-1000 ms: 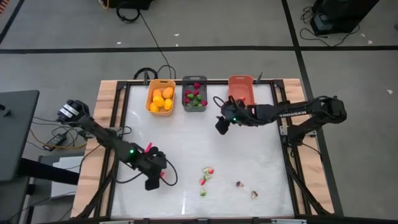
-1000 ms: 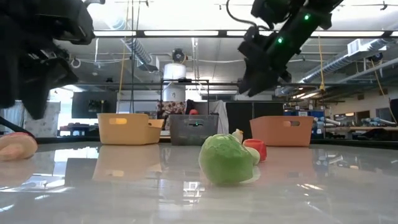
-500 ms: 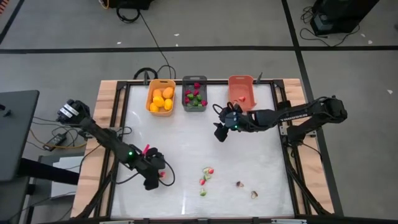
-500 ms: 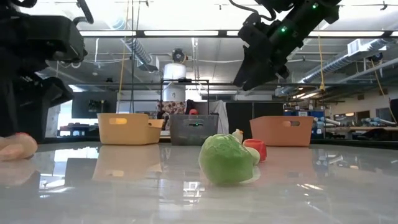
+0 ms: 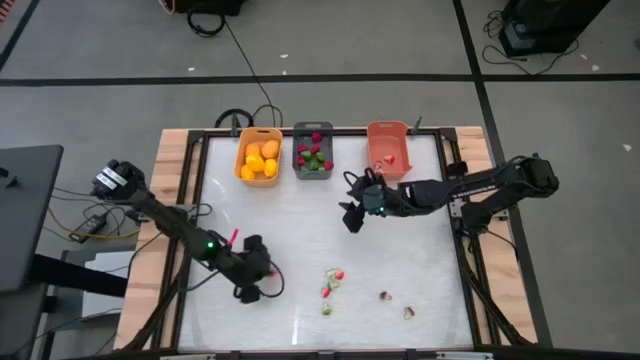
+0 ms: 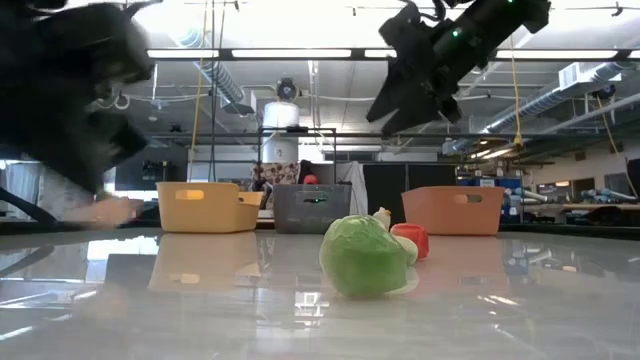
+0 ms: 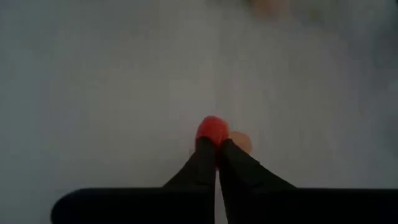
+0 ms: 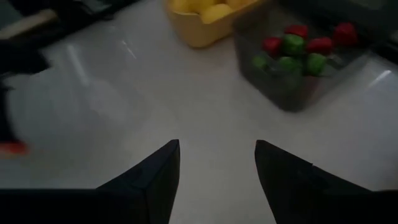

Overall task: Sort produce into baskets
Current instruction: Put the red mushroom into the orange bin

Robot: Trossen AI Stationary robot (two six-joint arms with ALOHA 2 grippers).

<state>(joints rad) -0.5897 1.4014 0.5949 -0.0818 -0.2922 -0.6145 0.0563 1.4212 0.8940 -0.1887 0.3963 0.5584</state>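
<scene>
- Your remaining loose produce sits at about 6 o'clock on the table (image 5: pixel 400 240): a cluster of a green leafy piece (image 6: pixel 362 255) with small red radish-like pieces (image 5: pixel 338 274), and two pale pinkish slices (image 5: pixel 408 312) toward 5 o'clock.
- Your left gripper (image 5: pixel 252 288) is at about 8 o'clock, low over the table. In its wrist view the fingers (image 7: pixel 205 163) are pinched together on a small red piece (image 7: pixel 211 129), with a paler bit just beside it. Over the last second this gripper has shifted slightly toward the table's centre; in my judgement a pick has just been made and the carry is starting.
- Your right gripper (image 5: pixel 350 217) hangs above the table just right of centre, toward 1 o'clock, with fingers spread wide and nothing between them. It has drawn back from the salmon-coral basket (image 5: pixel 387 145) toward the middle, and a red piece now lies inside that basket; I read that as a drop just completed.
- At 12 o'clock stand the three baskets in a row: the yellow-orange basket (image 5: pixel 258 156) with yellow-orange fruits (image 5: pixel 259 161), the dark grey basket (image 5: pixel 313 150) with red and green pieces (image 8: pixel 292 53), and the salmon-coral one.
- Sorting is well along; only the few pieces near 6 o'clock remain.
</scene>
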